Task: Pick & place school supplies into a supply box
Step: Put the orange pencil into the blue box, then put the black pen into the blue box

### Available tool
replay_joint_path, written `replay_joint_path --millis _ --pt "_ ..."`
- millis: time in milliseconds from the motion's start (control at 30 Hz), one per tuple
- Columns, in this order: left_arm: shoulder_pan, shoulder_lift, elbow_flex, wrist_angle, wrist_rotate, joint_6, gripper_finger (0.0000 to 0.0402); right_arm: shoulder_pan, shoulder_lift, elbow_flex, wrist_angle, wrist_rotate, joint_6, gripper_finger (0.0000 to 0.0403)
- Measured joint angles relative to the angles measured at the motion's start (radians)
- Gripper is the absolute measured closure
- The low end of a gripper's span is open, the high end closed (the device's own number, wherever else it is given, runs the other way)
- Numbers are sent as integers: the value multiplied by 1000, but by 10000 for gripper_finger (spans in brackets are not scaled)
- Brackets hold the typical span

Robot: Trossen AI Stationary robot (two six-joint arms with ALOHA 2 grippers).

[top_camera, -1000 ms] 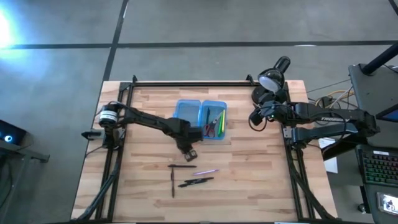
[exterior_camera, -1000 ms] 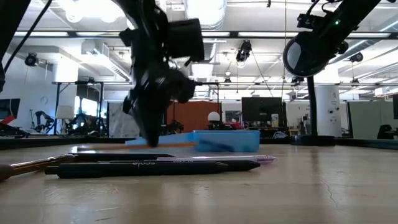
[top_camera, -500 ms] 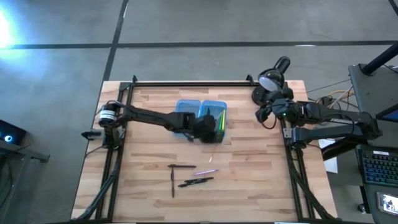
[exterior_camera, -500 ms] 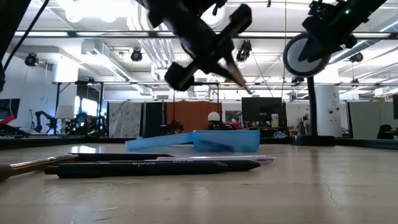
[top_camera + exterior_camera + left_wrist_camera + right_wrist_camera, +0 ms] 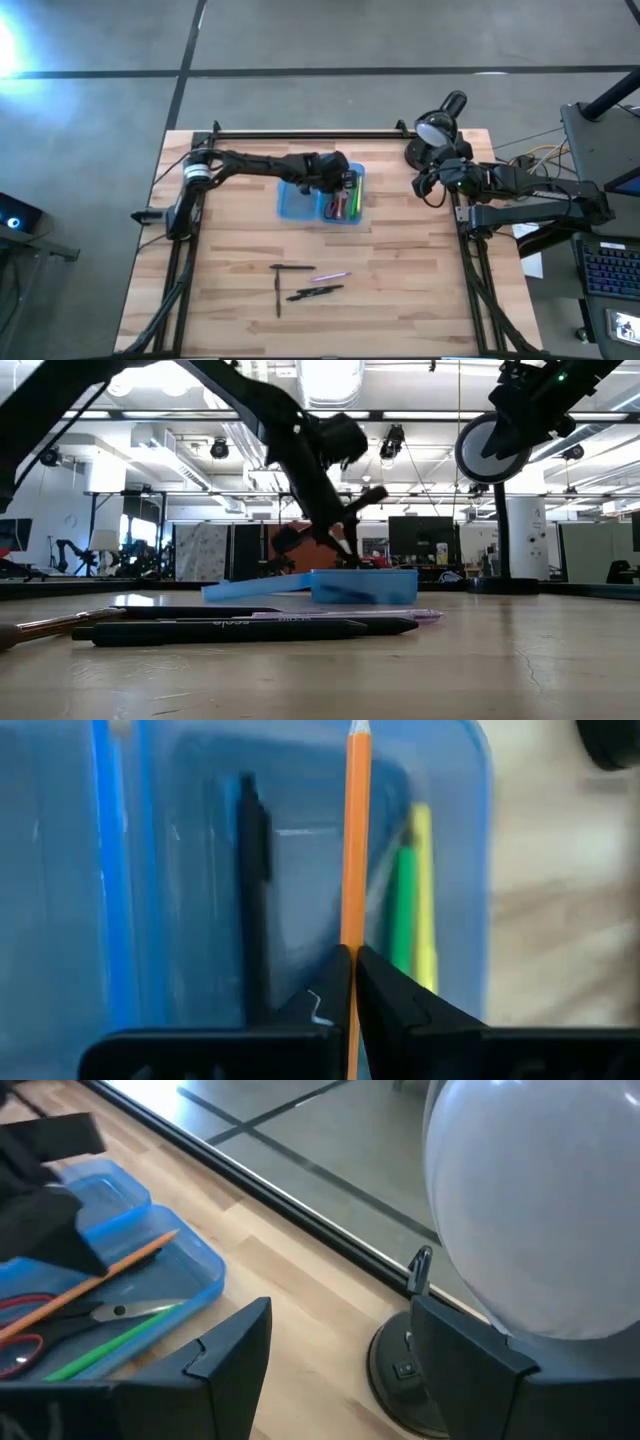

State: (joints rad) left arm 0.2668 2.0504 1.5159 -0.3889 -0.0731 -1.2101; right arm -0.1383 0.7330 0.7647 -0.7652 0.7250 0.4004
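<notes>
My left gripper (image 5: 340,178) (image 5: 352,965) hovers over the right half of the translucent blue supply box (image 5: 320,192) (image 5: 345,586), shut on an orange pencil (image 5: 357,840). Inside that half lie red-handled scissors (image 5: 25,1342), a green pen (image 5: 404,910), a yellow one (image 5: 424,870) and a black pen (image 5: 254,890). Several pens stay on the wood nearer the near edge: dark ones (image 5: 292,268) (image 5: 315,292) (image 5: 240,628) and a pink one (image 5: 330,276). My right gripper (image 5: 425,186) (image 5: 340,1370) waits open beside the black lamp. My left gripper pinches the orange pencil between its two fingertips (image 5: 385,995), across the shaft (image 5: 352,925). The fingers slant down from above. The pencil is lifted clear, and its pointed end (image 5: 358,732) reaches out past the fingers over the box.
A black desk lamp (image 5: 440,120) (image 5: 530,1210) stands at the far right corner, close to my right gripper. A dark rail (image 5: 310,135) runs along the far edge. Bare wood lies between the box and the loose pens.
My left gripper, shut on the orange pencil, rose from beside the loose pens, swung toward the far edge and came down over the box's right half, turning as it went. My right gripper drew back a little toward the right edge.
</notes>
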Motion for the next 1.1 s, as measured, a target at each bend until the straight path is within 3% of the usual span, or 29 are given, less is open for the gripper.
replay_joint_path --millis 200,500,600,800,967,1100 --pt "19 14 19 -13 -5 87 391 0 2 0 -27 0 0 172" --pt "-5 7 105 -170 6 193 310 0 14 -1 -14 8 -3 172" --pt "-31 -8 149 -233 65 296 295 0 20 -3 -16 8 -8 172" --pt "-197 -86 239 -491 177 775 291 1 21 -5 -16 8 -11 172" --pt "-370 -83 216 -712 226 914 291 0 22 -19 -14 8 -14 172" --pt "-503 -87 168 -705 110 944 291 0 22 -41 -14 8 -15 172"
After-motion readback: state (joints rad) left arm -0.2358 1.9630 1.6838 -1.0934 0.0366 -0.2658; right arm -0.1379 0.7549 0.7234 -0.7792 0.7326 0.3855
